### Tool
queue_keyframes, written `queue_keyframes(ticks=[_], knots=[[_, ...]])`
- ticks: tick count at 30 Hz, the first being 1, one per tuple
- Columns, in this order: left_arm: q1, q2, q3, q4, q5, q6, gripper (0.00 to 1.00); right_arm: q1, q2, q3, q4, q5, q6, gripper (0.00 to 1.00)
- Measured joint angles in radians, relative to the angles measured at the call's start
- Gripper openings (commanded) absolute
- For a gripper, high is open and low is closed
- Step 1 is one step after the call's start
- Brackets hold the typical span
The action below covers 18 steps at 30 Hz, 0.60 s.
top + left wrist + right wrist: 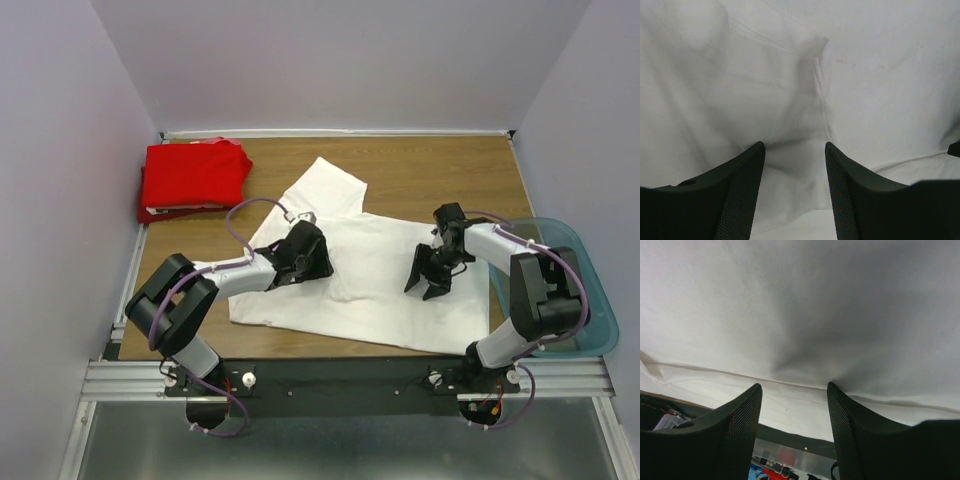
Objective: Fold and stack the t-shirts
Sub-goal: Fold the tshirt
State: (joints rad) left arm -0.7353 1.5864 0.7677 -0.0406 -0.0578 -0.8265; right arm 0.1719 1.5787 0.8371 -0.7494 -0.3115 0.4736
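White t-shirt point(370, 275) lies spread flat, the folded red t-shirt point(195, 175) far left of it. Left gripper point(795, 147) and right gripper point(794, 390) press on it, jaws parted, clasping nothing. Right of it, the right arm point(535, 290) half hides a blue tub point(600, 320).

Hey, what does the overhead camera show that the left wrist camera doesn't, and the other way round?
Only the overhead view shows the folded red t-shirt at the far left corner of the table, and the blue tub at its right edge. Only the left wrist view shows a stitched seam in the cloth up close. Both show the white t-shirt spread out, with the left tool open and low over it.
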Motion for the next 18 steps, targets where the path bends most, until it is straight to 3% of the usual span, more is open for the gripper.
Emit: queue_keyframes(ticks=[18], knots=[[0.079, -0.101, -0.113, 0.031, 0.033, -0.035, 0.61, 0.150, 0.094, 0.097, -0.002, 0.003, 0.097, 0.62]])
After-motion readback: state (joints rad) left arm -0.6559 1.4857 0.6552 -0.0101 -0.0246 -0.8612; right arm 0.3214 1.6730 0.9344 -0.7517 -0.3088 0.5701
